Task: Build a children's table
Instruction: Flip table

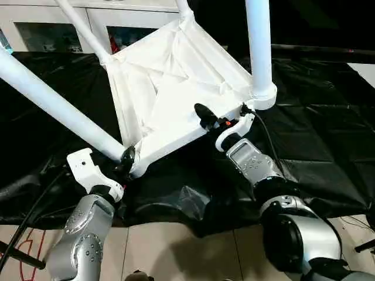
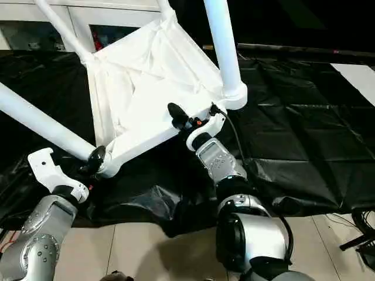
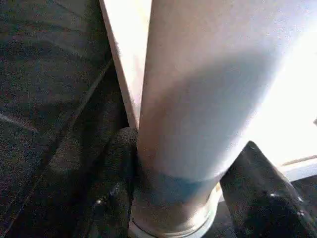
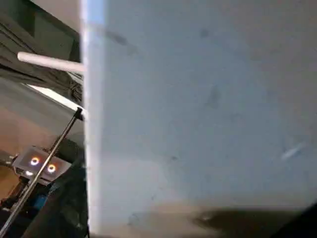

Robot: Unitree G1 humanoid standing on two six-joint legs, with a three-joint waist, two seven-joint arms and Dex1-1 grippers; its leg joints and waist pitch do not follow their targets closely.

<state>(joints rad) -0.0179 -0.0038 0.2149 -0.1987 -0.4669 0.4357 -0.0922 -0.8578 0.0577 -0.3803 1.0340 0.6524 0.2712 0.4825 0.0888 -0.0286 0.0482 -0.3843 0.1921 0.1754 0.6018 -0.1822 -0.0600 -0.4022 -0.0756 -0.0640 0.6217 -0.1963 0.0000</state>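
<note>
Black sheeting covers the work table beneath the upturned children's table [image 1: 176, 88]. Left gripper [image 1: 126, 159] clamps a leg [image 1: 53, 102] at its socket; right gripper [image 1: 220, 122] straddles the near rim, fingers half-spread. Next, open the left gripper to let go of the leg.

Black sheet [image 1: 328, 146], perhaps tiled floor [image 1: 176, 252]

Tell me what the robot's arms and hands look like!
Both forearms are shiny silver metal, rounded, with little screws. The left gripper sits on a white plastic bracket and has black fingers. The right gripper has black fingers, a small orange spot and a curved white bracket. Thin black cables run along both arms.
</note>
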